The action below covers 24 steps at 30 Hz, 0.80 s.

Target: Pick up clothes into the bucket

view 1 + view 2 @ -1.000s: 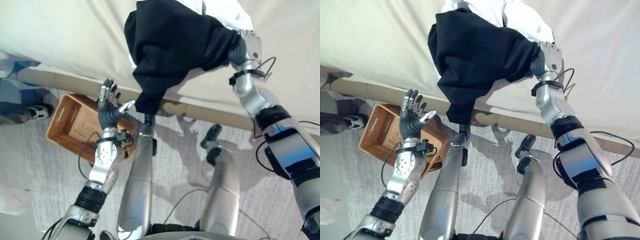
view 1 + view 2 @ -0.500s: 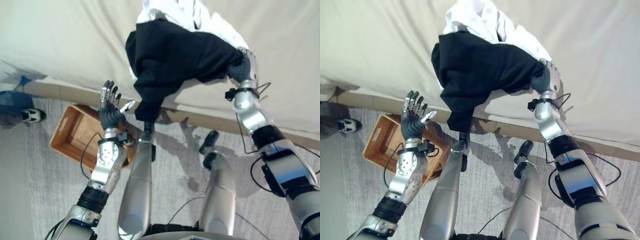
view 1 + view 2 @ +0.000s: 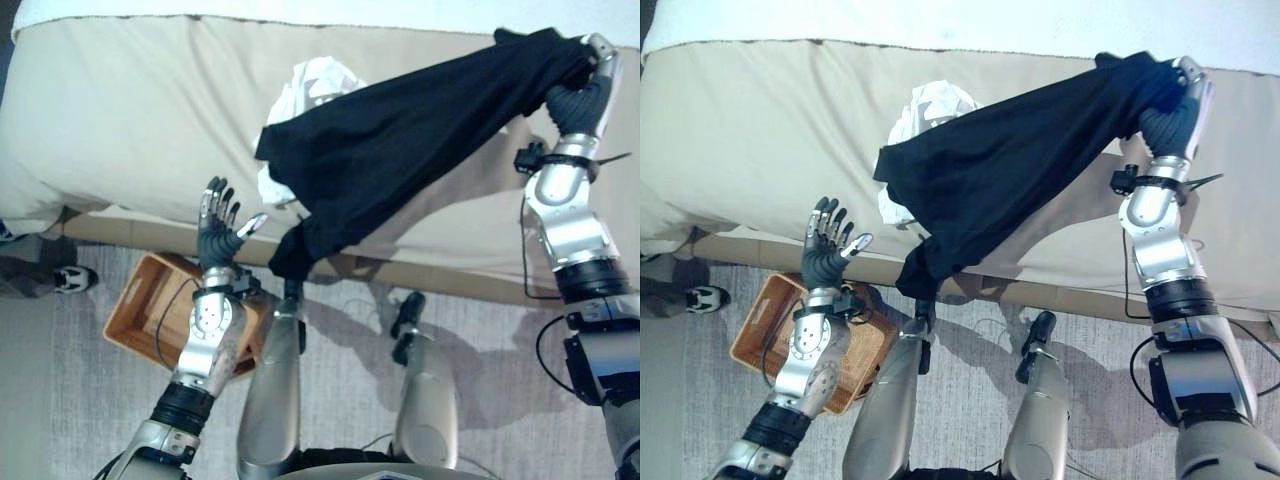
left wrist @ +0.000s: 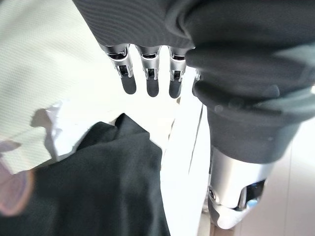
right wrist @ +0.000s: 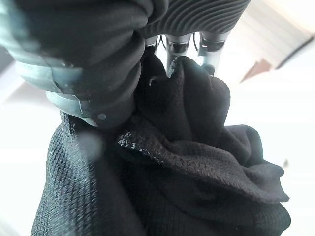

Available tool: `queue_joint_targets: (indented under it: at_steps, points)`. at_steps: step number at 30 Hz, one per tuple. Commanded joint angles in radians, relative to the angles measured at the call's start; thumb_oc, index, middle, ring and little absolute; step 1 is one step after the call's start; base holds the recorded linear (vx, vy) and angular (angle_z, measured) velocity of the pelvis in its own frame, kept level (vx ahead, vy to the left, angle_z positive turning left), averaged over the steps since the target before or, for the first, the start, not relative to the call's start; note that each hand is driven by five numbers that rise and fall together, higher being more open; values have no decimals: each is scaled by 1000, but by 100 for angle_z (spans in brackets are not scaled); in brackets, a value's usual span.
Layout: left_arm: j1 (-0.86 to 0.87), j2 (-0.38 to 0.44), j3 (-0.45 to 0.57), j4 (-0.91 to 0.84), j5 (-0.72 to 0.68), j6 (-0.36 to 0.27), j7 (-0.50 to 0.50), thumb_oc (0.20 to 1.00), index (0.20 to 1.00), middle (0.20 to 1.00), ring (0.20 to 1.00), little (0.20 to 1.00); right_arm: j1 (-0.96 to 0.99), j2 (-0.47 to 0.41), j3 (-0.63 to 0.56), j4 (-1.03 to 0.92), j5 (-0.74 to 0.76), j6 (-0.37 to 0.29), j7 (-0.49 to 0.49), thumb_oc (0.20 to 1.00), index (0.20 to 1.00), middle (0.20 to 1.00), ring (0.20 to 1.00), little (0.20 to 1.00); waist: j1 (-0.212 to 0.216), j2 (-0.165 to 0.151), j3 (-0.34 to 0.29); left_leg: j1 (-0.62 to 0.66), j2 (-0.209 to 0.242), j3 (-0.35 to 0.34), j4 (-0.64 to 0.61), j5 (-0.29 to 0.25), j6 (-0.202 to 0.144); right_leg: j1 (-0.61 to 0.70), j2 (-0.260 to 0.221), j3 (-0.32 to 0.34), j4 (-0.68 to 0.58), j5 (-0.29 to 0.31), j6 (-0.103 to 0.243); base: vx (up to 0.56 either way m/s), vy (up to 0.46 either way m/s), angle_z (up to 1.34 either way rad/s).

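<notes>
A black garment (image 3: 400, 140) hangs stretched above the beige bed, its top end bunched in my right hand (image 3: 578, 92), which is raised high at the upper right and shut on it. The cloth (image 5: 197, 162) shows gathered under that hand's fingers in the right wrist view. Its lower end (image 3: 922, 268) droops past the bed's front edge. A white garment (image 3: 310, 85) lies crumpled on the bed behind it. My left hand (image 3: 218, 232) is held up open, fingers spread, just left of the hanging end and above the wicker basket (image 3: 765, 335) on the floor.
The beige bed (image 3: 120, 120) spans the upper half, its wooden base edge (image 3: 130, 232) running along the front. A grey rug (image 3: 960, 385) covers the floor. A person's shoe (image 3: 72, 279) shows at the far left beside the basket.
My right hand has lifted the black garment up and to the right, stretching it out; the white garment is still partly covered on the bed. The camera view has shifted. The left hand stays raised.
</notes>
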<state>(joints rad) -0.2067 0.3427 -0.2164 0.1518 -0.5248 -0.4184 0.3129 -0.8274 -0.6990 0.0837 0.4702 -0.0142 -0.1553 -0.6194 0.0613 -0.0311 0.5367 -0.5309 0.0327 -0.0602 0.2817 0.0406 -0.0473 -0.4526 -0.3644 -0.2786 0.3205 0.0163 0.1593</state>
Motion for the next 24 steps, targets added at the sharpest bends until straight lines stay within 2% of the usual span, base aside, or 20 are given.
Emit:
queue_joint_targets:
  at_steps: [1,6,15,17,18,21,22,24]
  points:
    - [24,16,43,-18,10,-30,-26,1000,1000,1000,1000,1000,-89,-65,-48,-96,63,-99,-12,200,200,200,200,200,-13,-31,-22,38,9,3,-48,23,-32,94,-29,36,-35,45,65,0,0,0]
    - [59,21,44,-20,-9,-16,-74,1000,1000,1000,1000,1000,-117,-123,9,-135,101,-111,75,200,200,200,200,200,-17,-51,-69,83,20,4,-73,27,-37,153,-19,23,-86,60,67,49,-23,-1]
    - [70,34,44,12,33,10,-85,1000,1000,1000,1000,1000,-120,-122,6,-256,174,-157,125,200,200,200,200,200,-31,-70,-133,143,35,8,-110,32,-41,220,0,20,-150,82,71,56,-12,-1]
    - [78,57,44,37,100,35,-78,1000,1000,1000,1000,1000,-106,-149,34,-315,224,-169,203,200,200,200,200,200,-42,-84,-172,187,49,16,-125,28,-42,261,14,19,-182,86,72,82,1,-5]
    - [79,56,43,36,102,36,-77,1000,1000,1000,1000,1000,-105,-150,33,-315,225,-169,205,200,200,200,200,200,-42,-84,-173,189,49,16,-128,29,-42,263,14,19,-186,88,72,94,2,-10]
    - [63,69,28,78,148,61,-82,1000,1000,1000,1000,1000,-89,-166,75,-348,314,-172,297,200,200,200,200,200,-57,-91,-217,241,58,29,-158,30,-47,305,24,12,-216,96,76,87,13,-11]
    - [40,83,21,93,198,75,-72,1000,1000,1000,1000,1000,-79,-175,110,-363,349,-165,355,200,200,200,200,200,-69,-95,-248,270,59,41,-175,31,-47,327,28,13,-227,101,78,73,21,-4]
    - [20,84,14,97,194,83,-78,1000,1000,1000,1000,1000,-74,-180,129,-383,367,-158,386,200,200,200,200,200,-76,-96,-258,291,59,48,-188,33,-47,343,31,13,-235,103,80,59,21,-12]
